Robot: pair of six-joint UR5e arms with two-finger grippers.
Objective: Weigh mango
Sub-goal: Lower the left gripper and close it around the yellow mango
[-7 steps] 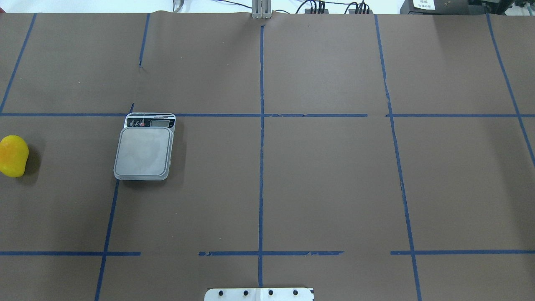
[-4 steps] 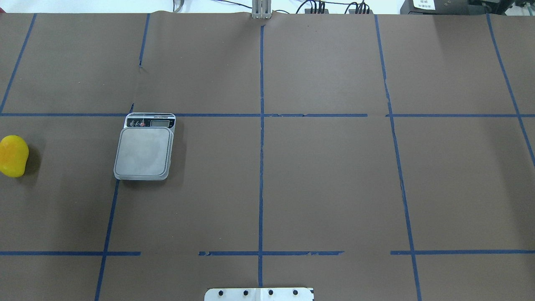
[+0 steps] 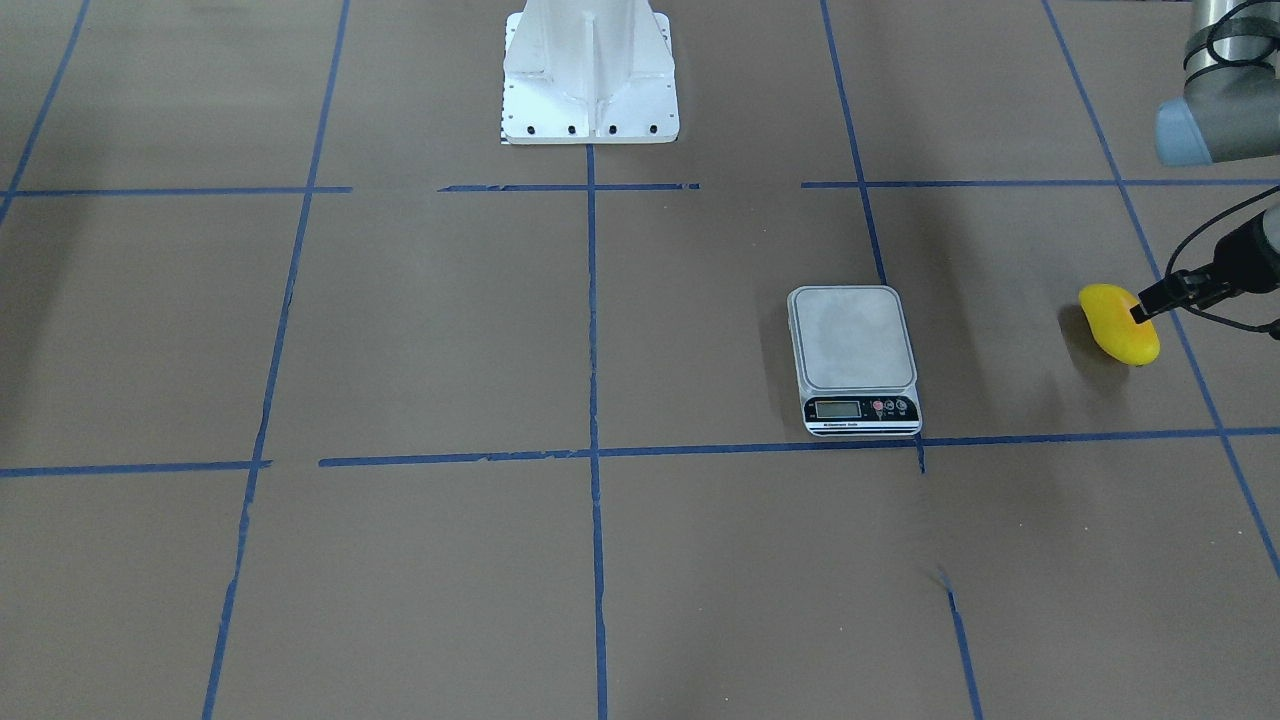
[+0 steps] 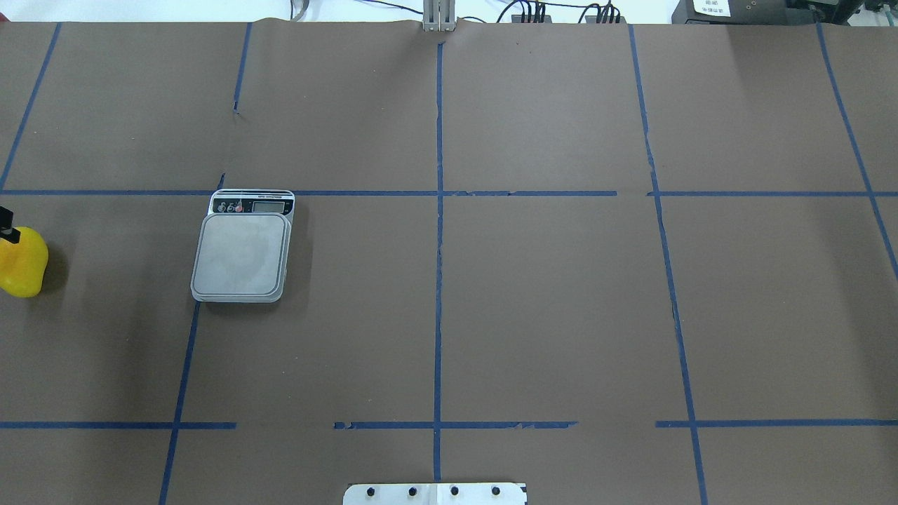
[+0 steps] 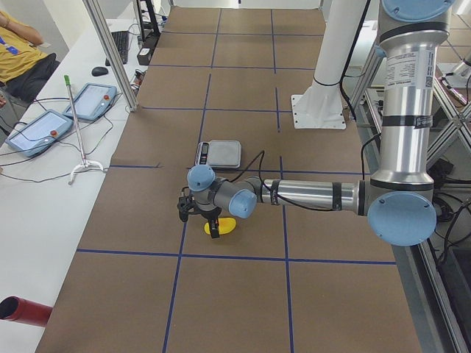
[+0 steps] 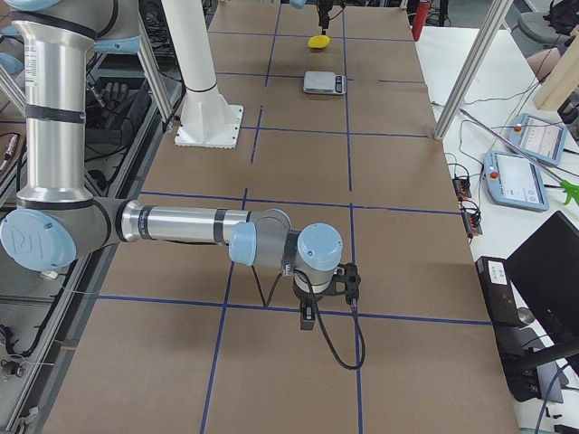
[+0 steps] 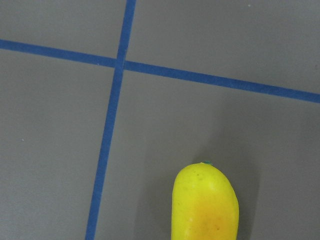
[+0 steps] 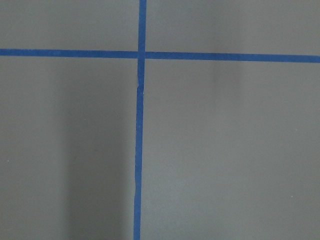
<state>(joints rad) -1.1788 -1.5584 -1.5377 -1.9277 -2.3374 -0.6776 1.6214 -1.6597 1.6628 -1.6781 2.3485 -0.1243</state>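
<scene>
Mango (image 4: 22,266) lies on the brown-papered table (image 4: 561,315) close to its left end, about midway between the robot's edge and the operators' edge. In the overhead view it is cut by the frame's left border. Its long axis runs roughly from the robot's edge toward the operators' edge.

Kitchen scale (image 4: 242,252) sits in the table's left half, between the mango and the centre tape line. Its display strip is toward the operators' edge and its steel platform is bare. Mango and scale are well apart. A stretch of paper lies between them.

Left gripper (image 5: 198,226) hangs over the mango. In the left-end view its fingers look spread wide, though that view is small. One black finger (image 3: 1148,303) overlaps the fruit's upper side in the front view. Whether it touches the skin I cannot tell. The left wrist camera has the mango at the bottom of its frame.

Right gripper (image 6: 326,303) is high over the paper near the table's right end. It shows only in the right-end view, and it is open.

Change against 0.5 s ago, overhead: a black fingertip (image 4: 7,230) has come in at the left border, over the mango's far end. Mango and scale are unmoved.
</scene>
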